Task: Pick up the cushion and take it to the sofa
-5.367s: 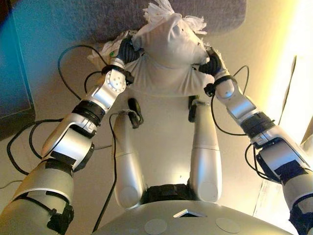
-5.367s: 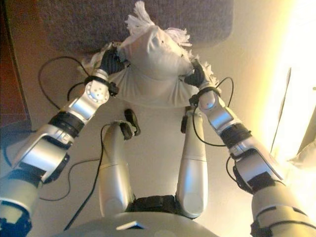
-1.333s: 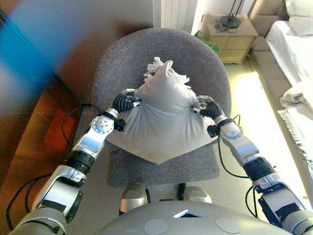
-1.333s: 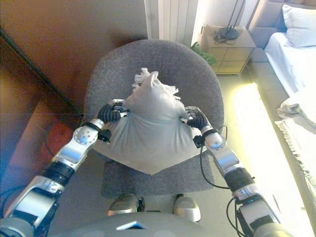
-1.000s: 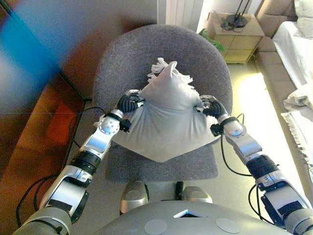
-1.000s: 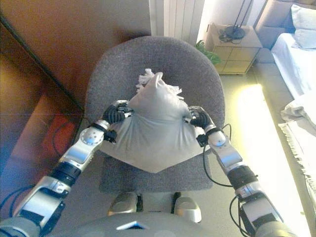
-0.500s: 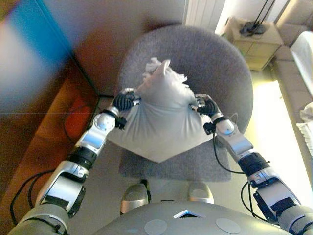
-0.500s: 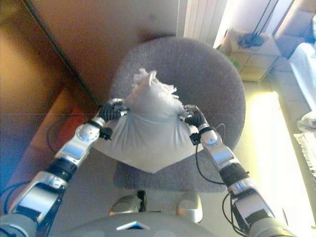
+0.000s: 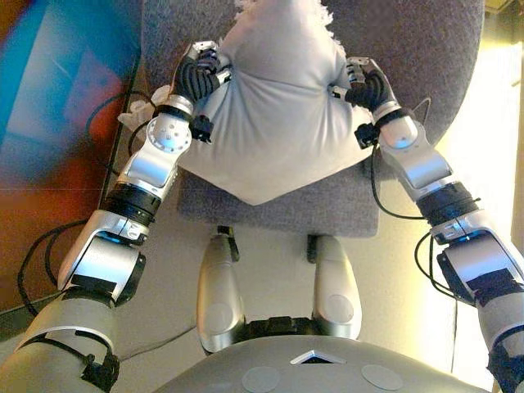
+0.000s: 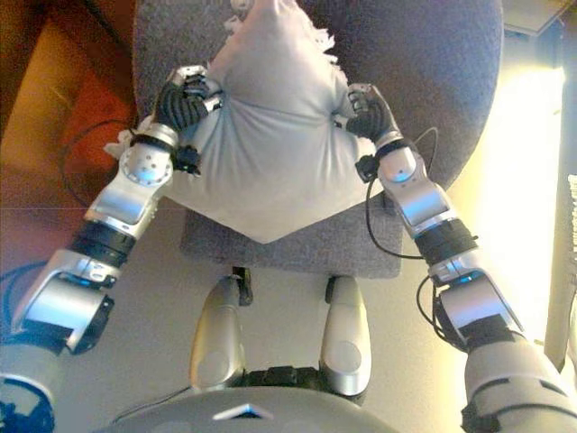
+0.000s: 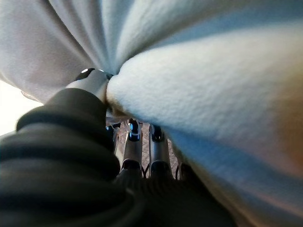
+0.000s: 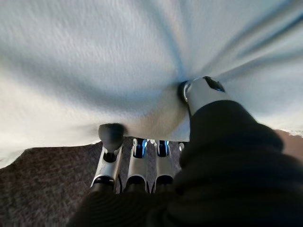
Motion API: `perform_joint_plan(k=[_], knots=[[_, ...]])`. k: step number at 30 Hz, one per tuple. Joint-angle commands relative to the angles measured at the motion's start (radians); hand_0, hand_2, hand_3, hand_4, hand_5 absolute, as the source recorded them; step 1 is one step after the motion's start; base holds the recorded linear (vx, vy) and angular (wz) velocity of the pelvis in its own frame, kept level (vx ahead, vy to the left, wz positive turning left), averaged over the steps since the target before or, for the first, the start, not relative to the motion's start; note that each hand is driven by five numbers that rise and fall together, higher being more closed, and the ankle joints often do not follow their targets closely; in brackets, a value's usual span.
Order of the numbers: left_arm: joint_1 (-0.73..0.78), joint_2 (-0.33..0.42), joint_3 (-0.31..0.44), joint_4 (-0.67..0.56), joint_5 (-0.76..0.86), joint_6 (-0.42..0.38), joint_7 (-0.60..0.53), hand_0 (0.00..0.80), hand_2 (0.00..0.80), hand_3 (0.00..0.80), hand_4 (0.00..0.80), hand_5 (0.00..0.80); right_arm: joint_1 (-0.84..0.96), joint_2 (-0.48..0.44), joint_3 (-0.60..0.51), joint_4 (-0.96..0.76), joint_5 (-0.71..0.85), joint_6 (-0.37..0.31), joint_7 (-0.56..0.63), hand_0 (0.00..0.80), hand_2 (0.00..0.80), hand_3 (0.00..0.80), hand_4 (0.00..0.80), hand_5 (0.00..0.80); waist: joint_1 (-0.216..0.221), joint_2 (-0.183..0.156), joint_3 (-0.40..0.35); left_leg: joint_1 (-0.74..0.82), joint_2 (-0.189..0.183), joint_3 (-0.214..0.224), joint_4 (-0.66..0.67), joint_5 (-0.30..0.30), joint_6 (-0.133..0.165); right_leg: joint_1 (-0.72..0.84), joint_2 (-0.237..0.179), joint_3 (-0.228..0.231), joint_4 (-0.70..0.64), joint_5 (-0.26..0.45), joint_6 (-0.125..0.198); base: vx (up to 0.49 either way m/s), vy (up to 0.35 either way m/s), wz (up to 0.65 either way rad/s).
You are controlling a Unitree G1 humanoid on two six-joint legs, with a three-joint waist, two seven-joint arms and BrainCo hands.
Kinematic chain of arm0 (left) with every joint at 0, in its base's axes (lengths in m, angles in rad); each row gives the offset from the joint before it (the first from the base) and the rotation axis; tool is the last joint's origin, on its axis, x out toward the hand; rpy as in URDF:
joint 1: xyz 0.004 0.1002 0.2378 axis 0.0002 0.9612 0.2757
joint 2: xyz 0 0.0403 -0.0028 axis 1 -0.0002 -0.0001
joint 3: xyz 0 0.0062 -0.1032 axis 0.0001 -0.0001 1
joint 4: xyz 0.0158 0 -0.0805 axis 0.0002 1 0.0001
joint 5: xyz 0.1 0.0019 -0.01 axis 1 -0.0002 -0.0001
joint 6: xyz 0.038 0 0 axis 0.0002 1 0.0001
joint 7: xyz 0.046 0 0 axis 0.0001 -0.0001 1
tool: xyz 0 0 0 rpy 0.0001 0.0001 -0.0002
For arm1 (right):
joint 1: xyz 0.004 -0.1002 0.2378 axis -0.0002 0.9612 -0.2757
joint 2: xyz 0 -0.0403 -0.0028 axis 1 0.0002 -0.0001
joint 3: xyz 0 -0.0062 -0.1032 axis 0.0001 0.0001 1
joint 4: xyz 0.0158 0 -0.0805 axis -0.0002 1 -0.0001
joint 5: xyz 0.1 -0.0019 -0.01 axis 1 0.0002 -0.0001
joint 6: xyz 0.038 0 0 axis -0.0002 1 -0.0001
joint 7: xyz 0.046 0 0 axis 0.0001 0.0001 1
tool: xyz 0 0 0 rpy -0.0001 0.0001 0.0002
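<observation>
- Pale flooring (image 9: pixel 270 246) is spreading under us, with a dark reddish-brown surface (image 9: pixel 49 188) running along our left and bright light falling across the floor on our right.
- We are looking down on a grey upholstered chair (image 9: pixel 409 49) whose round back and squarish seat are filling the upper part of both eye views.
- We are holding the cushion (image 9: pixel 274 115), a pale grey-white one with a fringed upper corner, up in front of the chair, its lower corner hanging down over the front of the seat.
- We are gripping the cushion's left side with our left hand (image 9: pixel 196 74); in the left wrist view the fingers (image 11: pixel 132 146) are curling under the fabric and the thumb is pinching a fold of it.
- We are gripping the cushion's right side with our right hand (image 10: pixel 368 110); in the right wrist view the fingers (image 12: pixel 110 156) are reaching beneath the cushion while the thumb is pressing into the cloth from the other side.
</observation>
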Motion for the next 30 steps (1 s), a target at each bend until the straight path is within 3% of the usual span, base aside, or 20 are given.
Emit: perform_joint_plan(k=[1,7,12,19,23,29,30], knots=[[0.013,-0.045,-0.009,-0.013,-0.018,-0.021,-0.014,0.800,0.800,0.800,0.800,0.800,0.026,0.029,-0.037,-0.024,0.022,-0.041,-0.007,0.800,0.800,0.800,0.800,0.800,0.012,-0.021,-0.080,0.072,0.086,-0.008,0.030,-0.083,-0.063,0.046,-0.067,0.053,0.005,0.011,0.032,0.143,0.039,0.10],[-0.099,-0.081,-0.072,0.047,-0.031,0.099,-0.037,0.800,0.800,0.800,0.800,0.800,-0.049,-0.011,-0.042,0.087,0.029,-0.028,0.004,0.800,0.800,0.800,0.800,0.800,0.024,-0.030,-0.081,0.098,0.066,0.007,-0.002,-0.072,-0.075,0.112,-0.101,0.033,-0.079,0.058,0.063,0.087,0.027,0.24],[-0.170,-0.118,-0.094,0.129,-0.100,0.135,-0.024,0.800,0.800,0.800,0.800,0.800,-0.127,-0.042,-0.011,0.178,0.054,0.008,0.037,0.800,0.800,0.800,0.800,0.800,0.033,-0.042,-0.097,0.116,0.066,0.014,-0.007,-0.074,-0.083,0.156,-0.116,0.012,-0.121,0.069,0.080,0.123,0.019,0.18],[-0.211,-0.156,-0.089,0.109,-0.159,0.165,0.042,0.800,0.800,0.800,0.800,0.800,-0.227,-0.046,0.028,0.282,0.060,0.021,0.063,0.800,0.800,0.800,0.800,0.800,0.057,-0.051,-0.099,0.100,0.069,-0.001,0.001,-0.075,-0.093,0.159,-0.132,-0.005,-0.123,0.069,0.094,0.064,0.017,0.02],[-0.234,-0.174,-0.091,0.156,-0.165,0.184,0.105,0.800,0.800,0.800,0.800,0.800,-0.311,-0.042,0.077,0.352,0.022,0.044,0.076,0.800,0.800,0.800,0.800,0.800,0.073,-0.064,-0.104,0.084,0.067,-0.013,0.005,-0.074,-0.102,0.149,-0.139,-0.016,-0.119,0.069,0.099,0.046,0.022,0.06],[-0.281,-0.182,-0.125,0.229,-0.134,0.199,0.098,0.800,0.800,0.800,0.800,0.800,-0.425,-0.028,0.107,0.527,0.012,0.097,0.020,0.800,0.800,0.800,0.800,0.800,0.098,-0.071,-0.100,0.051,0.055,-0.030,0.004,-0.067,-0.100,0.123,-0.141,-0.017,-0.111,0.074,0.103,0.019,0.028,0.11],[-0.295,-0.185,-0.133,0.243,-0.124,0.205,0.095,0.681,0.681,0.681,0.681,0.681,-0.442,-0.024,0.109,0.558,0.020,0.102,0.007,0.364,0.364,0.364,0.364,0.364,0.100,-0.073,-0.098,0.045,0.052,-0.033,0.004,-0.066,-0.099,0.119,-0.141,-0.016,-0.109,0.076,0.103,-0.005,0.008,0.19]])
